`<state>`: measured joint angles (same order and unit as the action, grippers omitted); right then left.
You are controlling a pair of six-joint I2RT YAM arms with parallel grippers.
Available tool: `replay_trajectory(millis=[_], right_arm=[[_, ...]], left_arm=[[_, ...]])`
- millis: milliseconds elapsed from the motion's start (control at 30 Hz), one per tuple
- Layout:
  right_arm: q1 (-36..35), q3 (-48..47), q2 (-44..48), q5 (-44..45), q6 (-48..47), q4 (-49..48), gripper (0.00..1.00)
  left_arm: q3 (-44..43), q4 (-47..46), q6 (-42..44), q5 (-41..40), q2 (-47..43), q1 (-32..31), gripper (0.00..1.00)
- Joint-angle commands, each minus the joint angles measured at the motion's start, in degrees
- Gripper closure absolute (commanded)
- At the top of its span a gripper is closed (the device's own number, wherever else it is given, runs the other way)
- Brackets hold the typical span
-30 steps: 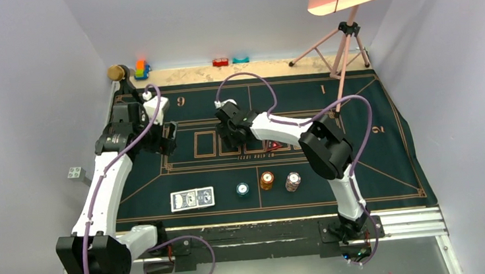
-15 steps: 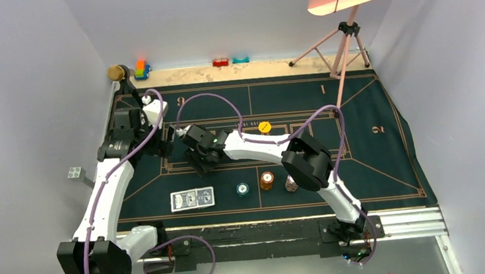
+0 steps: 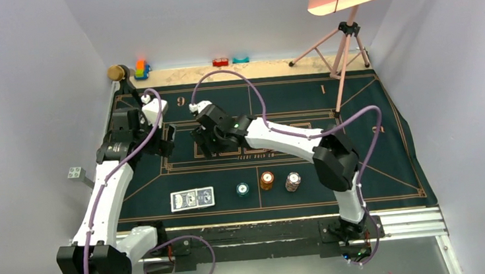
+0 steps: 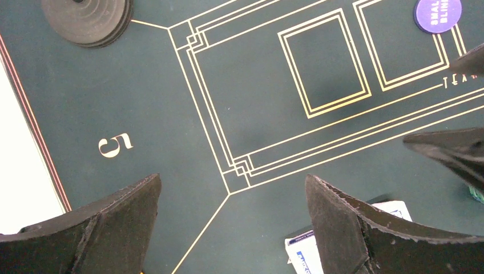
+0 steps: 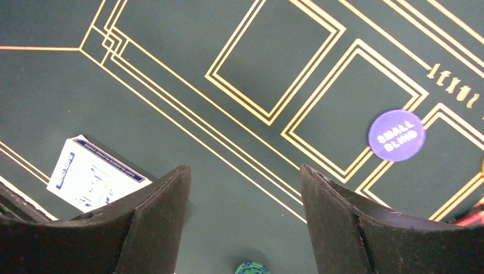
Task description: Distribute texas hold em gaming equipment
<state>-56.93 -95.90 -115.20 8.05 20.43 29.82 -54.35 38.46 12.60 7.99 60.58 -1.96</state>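
Both grippers hover open and empty over the left part of the felt mat. My left gripper is above a corner of the gold lines. My right gripper is just to its right. Blue-backed cards lie near the front. To their right stand teal chips, orange chips and white-brown chips. A purple "small blind" disc lies across the lines between two gold boxes. The yellow button and red marker are mostly hidden.
A round black stand base sits near the mat's left edge. Toy blocks line the back ledge. A tripod with a flat panel stands at the back right. The right arm stretches across the mat's middle.
My right gripper swung left from the mat's centre to beside the left gripper, then lifted slightly farther back. Its arm now covers the yellow button seen half a second ago. The left arm barely moved.
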Motion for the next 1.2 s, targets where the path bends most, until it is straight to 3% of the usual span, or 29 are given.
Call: replay_trajectory(millis=[0, 533, 967, 1167], right_arm=[[2.1, 4.1, 5.0, 1.8, 1.7, -3.6, 0.27], [12.3, 15.3, 5.7, 7.9, 1.3, -8.5, 0.21], [12.9, 11.2, -1.6, 6.1, -0.3, -10.1, 0.19], [12.8, 9.7, -5.0, 6.4, 0.1, -9.9, 0.22]], left_arm=[[-0.7, -0.8, -0.8, 2.4, 0.0, 0.1, 0.0], [0.2, -1.0, -0.7, 3.2, 2.5, 0.1, 0.0], [0.4, -1.8, -0.8, 2.7, 3.1, 0.1, 0.0], [0.4, -1.9, -1.0, 2.6, 3.2, 0.1, 0.0]])
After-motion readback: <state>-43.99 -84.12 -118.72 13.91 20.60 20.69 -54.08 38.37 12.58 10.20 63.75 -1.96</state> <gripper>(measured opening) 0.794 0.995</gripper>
